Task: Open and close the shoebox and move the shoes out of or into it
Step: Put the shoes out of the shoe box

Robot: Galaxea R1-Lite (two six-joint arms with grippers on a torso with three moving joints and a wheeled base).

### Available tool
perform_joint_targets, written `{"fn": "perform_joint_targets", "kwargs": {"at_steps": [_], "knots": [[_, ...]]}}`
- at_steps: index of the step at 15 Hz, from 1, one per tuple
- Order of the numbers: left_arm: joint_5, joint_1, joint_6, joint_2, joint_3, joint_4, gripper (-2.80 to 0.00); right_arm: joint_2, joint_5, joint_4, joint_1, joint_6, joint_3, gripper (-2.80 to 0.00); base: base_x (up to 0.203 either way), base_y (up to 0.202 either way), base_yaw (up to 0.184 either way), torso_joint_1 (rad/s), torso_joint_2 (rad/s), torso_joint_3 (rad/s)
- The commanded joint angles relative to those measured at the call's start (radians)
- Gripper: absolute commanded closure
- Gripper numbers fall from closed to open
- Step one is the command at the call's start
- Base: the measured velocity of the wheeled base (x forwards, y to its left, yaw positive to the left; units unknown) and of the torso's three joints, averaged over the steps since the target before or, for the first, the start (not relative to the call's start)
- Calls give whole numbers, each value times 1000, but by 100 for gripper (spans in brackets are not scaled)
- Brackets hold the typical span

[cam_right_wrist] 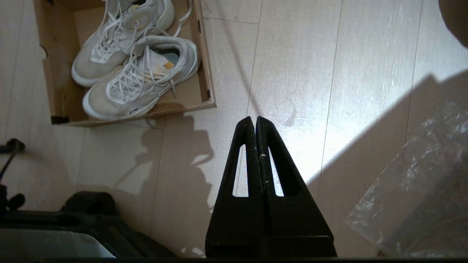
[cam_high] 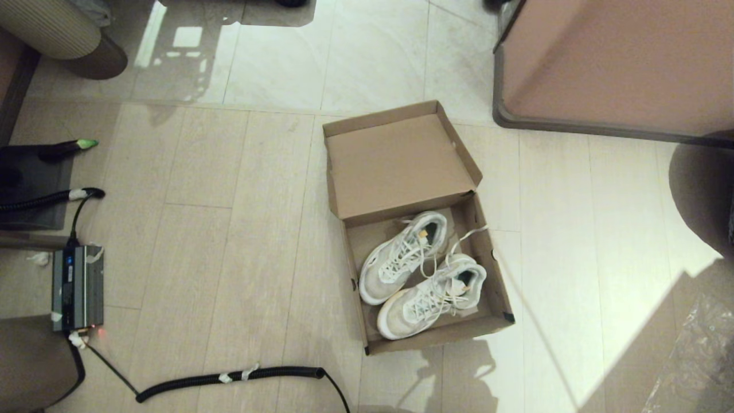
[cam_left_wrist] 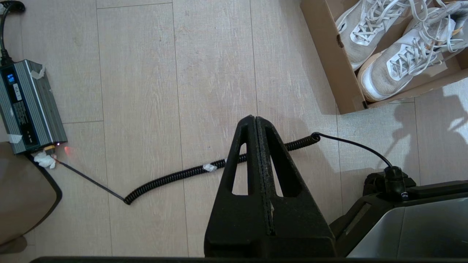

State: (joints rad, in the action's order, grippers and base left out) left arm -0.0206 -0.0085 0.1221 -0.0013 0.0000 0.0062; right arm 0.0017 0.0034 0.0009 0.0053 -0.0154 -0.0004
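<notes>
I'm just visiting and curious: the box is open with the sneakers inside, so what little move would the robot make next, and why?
Probably the right tool should open and move toward the nearer shoe. The shoebox lies open, lid folded back, both shoes inside. Both tools, left too, hang shut over bare floor, away from the box, holding nothing. Closing the lid is also possible.

A grey power unit [cam_high: 77, 288] lies on the floor — a coiled black cable [cam_high: 229, 377] trails nearby. A pinkish-brown furniture block [cam_high: 619, 63] stands well apart.
</notes>
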Motion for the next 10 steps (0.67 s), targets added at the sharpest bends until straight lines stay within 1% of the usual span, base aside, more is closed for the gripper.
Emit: {"fn": "perform_joint_targets", "kwargs": {"at_steps": [1,7,9,10], "knots": [[-1,-1,2,-1,0,1,0,0,16,-1,1,-47,0,0,0,0,0,0,0,0],[-1,-1,2,-2,0,2,0,1,0,5,0,-49,-16,0,0,0,0,0,0,0],[0,0,2,0,0,2,0,76,-2,49,0,-62,-133,0,0,0,0,0,0,0],[1,-1,1,-2,0,0,0,161,0,71,0,-58,-208,0,0,0,0,0,0,0]]}}
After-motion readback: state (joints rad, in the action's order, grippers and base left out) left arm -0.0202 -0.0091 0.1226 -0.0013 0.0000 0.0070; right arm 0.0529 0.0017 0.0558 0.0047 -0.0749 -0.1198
